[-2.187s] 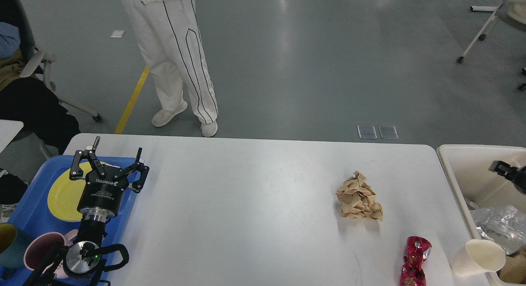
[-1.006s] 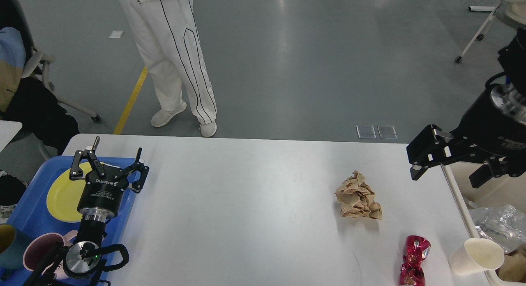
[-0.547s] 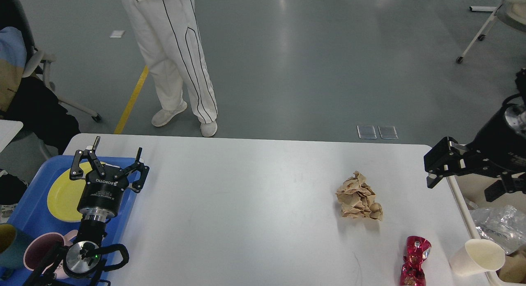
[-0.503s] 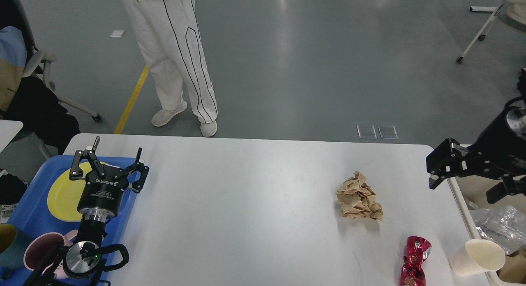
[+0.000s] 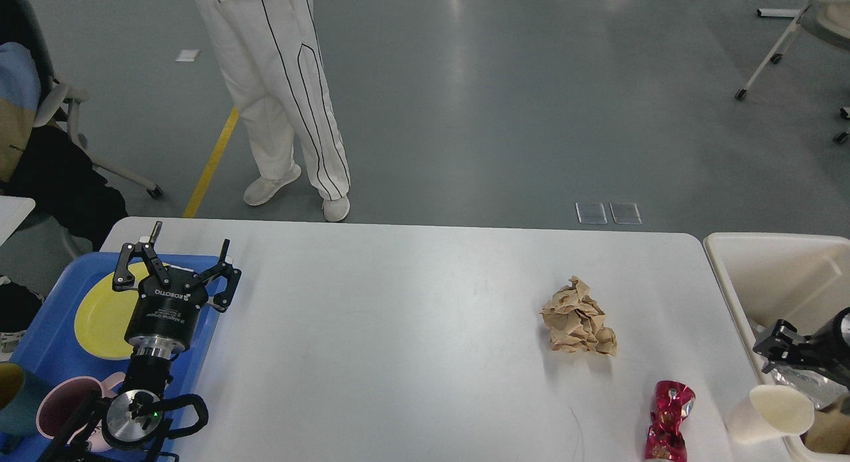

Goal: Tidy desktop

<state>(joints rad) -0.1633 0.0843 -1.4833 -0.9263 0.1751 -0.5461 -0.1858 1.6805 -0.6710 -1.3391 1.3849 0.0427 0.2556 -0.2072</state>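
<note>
The white desktop (image 5: 412,329) spans the view. On its right part lie a crumpled brown paper ball (image 5: 579,316), a crushed red foil wrapper (image 5: 667,419) and, at the right edge, a cream paper cup (image 5: 770,415) standing upright. My left gripper (image 5: 191,239) is open and empty above the blue tray (image 5: 46,329) at the left. My right gripper (image 5: 780,346) shows only partly at the right edge, well above the beige bin (image 5: 737,283). Its fingers cannot be told apart.
The tray holds a yellow plate (image 5: 103,319), a pink mug (image 5: 63,405) and a teal cup (image 5: 13,399). The bin holds silver foil (image 5: 807,382) and brown scraps. A person in white trousers (image 5: 292,110) stands beyond the far edge. A chair (image 5: 53,117) is at the far left.
My right arm has pulled back to the right from above the desktop's right edge, now well above the bin. The left arm and the litter have not moved.
</note>
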